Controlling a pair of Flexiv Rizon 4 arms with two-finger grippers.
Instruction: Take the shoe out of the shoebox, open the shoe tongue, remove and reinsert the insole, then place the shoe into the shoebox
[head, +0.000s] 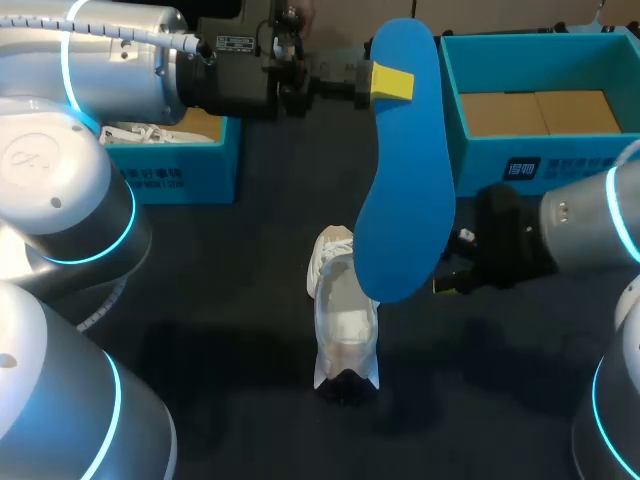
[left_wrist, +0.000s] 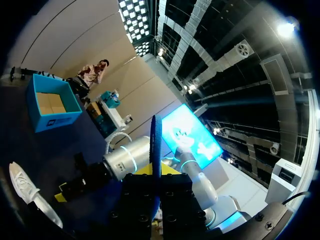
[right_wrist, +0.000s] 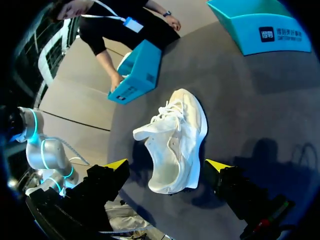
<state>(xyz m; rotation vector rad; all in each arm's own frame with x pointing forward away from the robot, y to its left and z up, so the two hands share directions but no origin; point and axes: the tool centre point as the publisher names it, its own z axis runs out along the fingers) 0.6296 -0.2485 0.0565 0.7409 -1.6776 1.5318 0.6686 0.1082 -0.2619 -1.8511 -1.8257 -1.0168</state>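
A: Where is the insole (head: 405, 170)?

B: Out of the shoe and up in the air. The left gripper (head: 392, 82) is clamped on one end of it, a finger on each face. From the left wrist the blue insole shows edge-on as a thin dark strip, with only a scrap of yellow visible behind it.

A: And the shoe (head: 345, 325)?

B: It is white and lies on the dark table (head: 200, 300) near the middle, well apart from the open shoebox (head: 545, 160) at the far right. From above, the insole's lower end covers part of it.

A: The right gripper (right_wrist: 167, 164)?

B: Its fingers stand wide apart with nothing between them. Neither tip touches the shoe. From above, the insole hides at most a fingertip of that gripper.

A: Anything else?

B: A second blue box (head: 170, 165) at the far left, partly cut off by the left arm. Something white lies inside, too hidden to name.
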